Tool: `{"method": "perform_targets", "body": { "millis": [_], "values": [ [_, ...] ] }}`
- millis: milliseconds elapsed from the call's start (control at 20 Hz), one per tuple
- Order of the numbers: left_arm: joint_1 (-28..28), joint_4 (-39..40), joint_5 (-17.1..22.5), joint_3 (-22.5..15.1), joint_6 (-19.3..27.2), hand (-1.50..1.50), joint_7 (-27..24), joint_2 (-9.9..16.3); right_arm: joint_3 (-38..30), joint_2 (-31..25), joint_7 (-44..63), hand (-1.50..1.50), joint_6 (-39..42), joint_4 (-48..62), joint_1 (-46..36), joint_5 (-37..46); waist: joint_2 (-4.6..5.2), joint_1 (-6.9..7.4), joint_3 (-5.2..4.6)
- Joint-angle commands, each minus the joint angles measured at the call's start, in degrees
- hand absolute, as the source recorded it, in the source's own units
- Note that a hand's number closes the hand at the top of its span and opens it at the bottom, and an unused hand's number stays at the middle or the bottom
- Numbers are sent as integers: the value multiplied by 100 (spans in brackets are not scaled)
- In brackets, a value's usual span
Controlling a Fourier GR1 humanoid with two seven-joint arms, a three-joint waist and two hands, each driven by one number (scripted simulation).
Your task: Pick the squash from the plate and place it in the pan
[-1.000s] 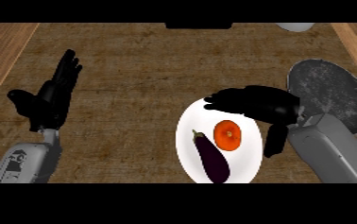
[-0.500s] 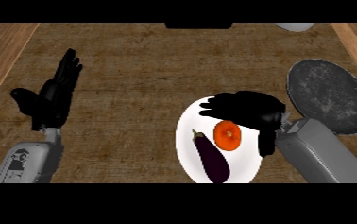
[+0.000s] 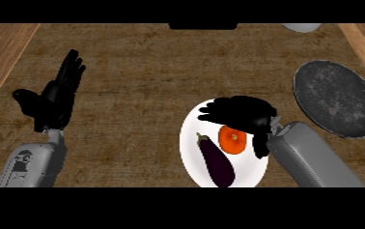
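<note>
- while my right hand (image 3: 241,113) hangs over the far part of the white plate (image 3: 189,141), its fingers stretch to the left and hold nothing.
- the orange squash (image 3: 232,139) lies on that plate just below the hand, beside a dark eggplant (image 3: 216,161).
- the grey pan (image 3: 332,97) sits to the right, apart from the plate.
- my left hand (image 3: 53,100) rests open at the left, fingers up.
- i can read no writing anywhere.
</note>
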Motion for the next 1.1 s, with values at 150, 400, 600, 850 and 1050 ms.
{"method": "perform_targets", "body": {
  "millis": [150,400,600,850,1050],
  "values": [
    [-188,10,-135,19,-33,0,149,-115,328,340,-3,-150,-341,609,-1,791,7,6,0],
    [38,-61,-39,267,-227,0,-97,-118,140,144,-352,-150,-249,394,398,934,1,-18,-1],
    [388,-290,-193,187,-221,0,-8,-151,71,335,-657,-150,-578,1159,219,1145,0,14,0],
    [359,-209,-400,-37,-93,0,-123,-433,330,248,-1357,150,-884,1063,142,1251,2,7,0],
    [9,-412,-227,274,-289,0,420,-113,356,804,-1073,150,-712,1242,40,1463,1,10,0]
  ]
}}
